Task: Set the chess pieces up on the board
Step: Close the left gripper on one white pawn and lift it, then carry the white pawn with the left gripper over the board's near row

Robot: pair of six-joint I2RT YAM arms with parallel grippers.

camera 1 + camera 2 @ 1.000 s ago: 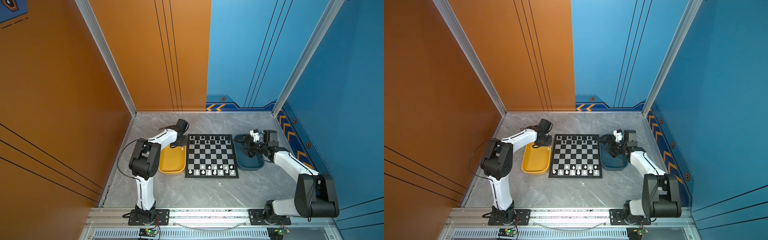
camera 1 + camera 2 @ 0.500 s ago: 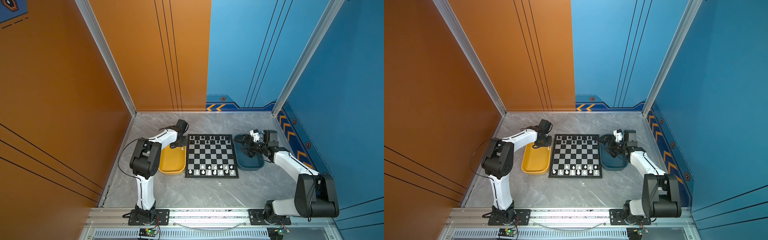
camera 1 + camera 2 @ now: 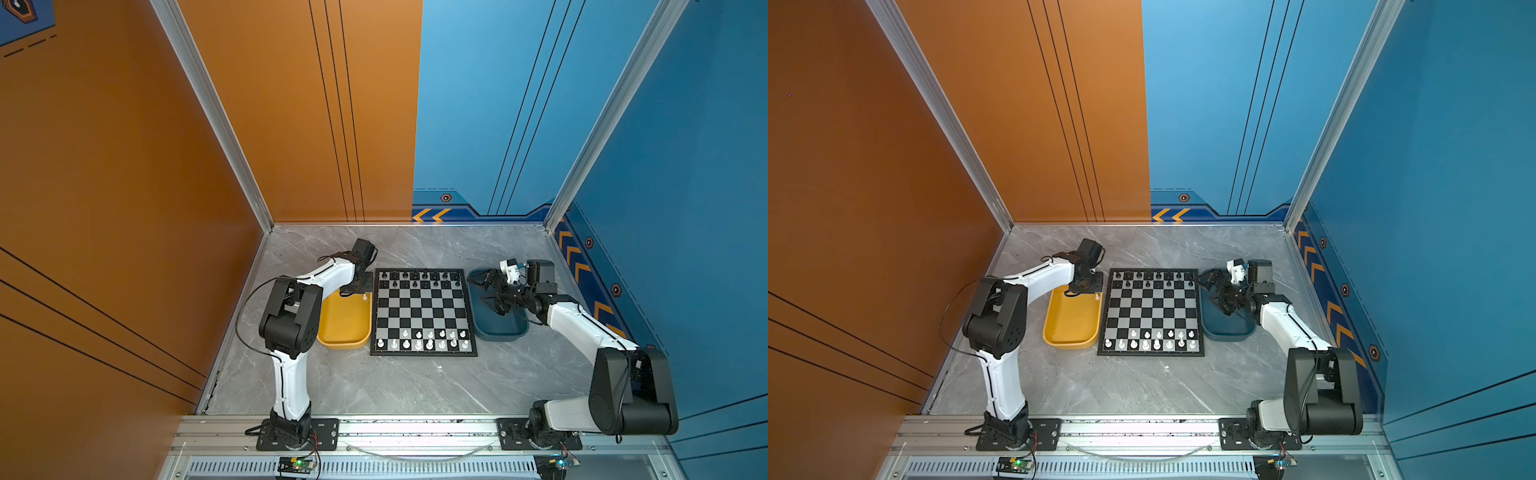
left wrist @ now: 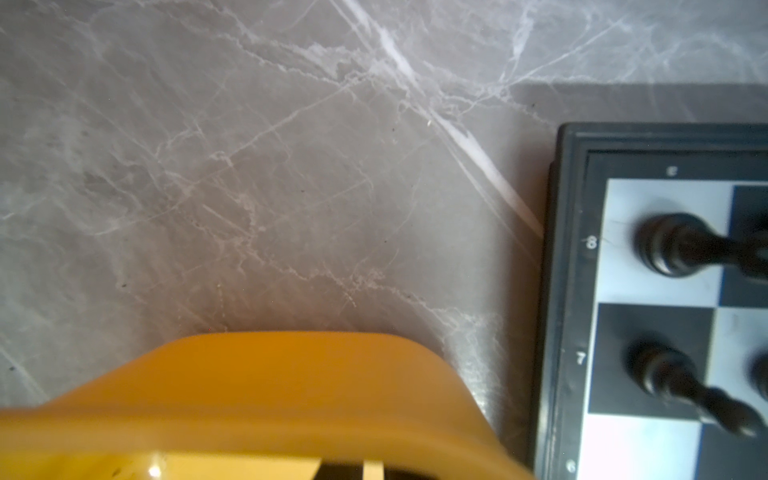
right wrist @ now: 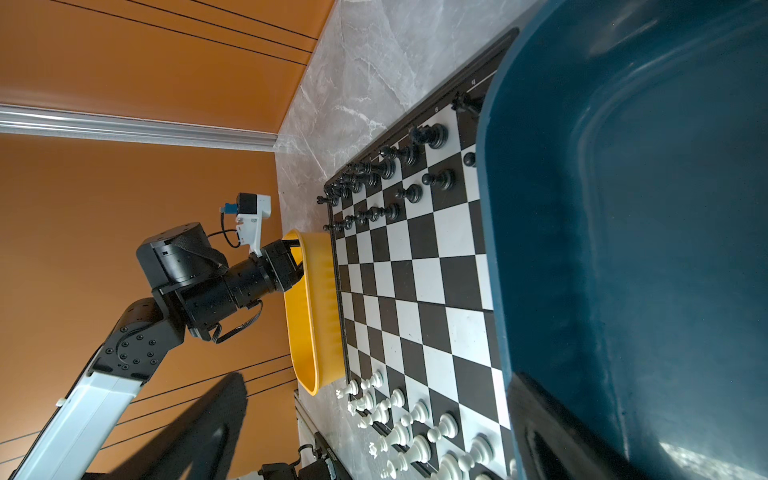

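Observation:
The board (image 3: 424,309) (image 3: 1152,309) lies flat between two trays. Black chess pieces (image 3: 424,277) fill its two far rows and white chess pieces (image 3: 430,340) stand along its two near rows. My left gripper (image 3: 360,291) (image 3: 1092,291) reaches down into the far end of the yellow tray (image 3: 345,328). It is shut, with a pale strip that looks like a white piece (image 4: 372,469) (image 3: 365,296) between its dark fingers. My right gripper (image 3: 488,293) (image 3: 1214,293) hovers wide open over the dark blue tray (image 3: 503,328) and holds nothing.
The yellow tray (image 5: 316,307) touches the board's left edge and the blue tray (image 5: 623,249) its right edge. Grey marble table (image 3: 415,382) runs in front of the board. Orange and blue walls close in the sides and back.
The left gripper's jaws have closed in the far end of the yellow tray. Both arms stay where they were and the right gripper remains wide open.

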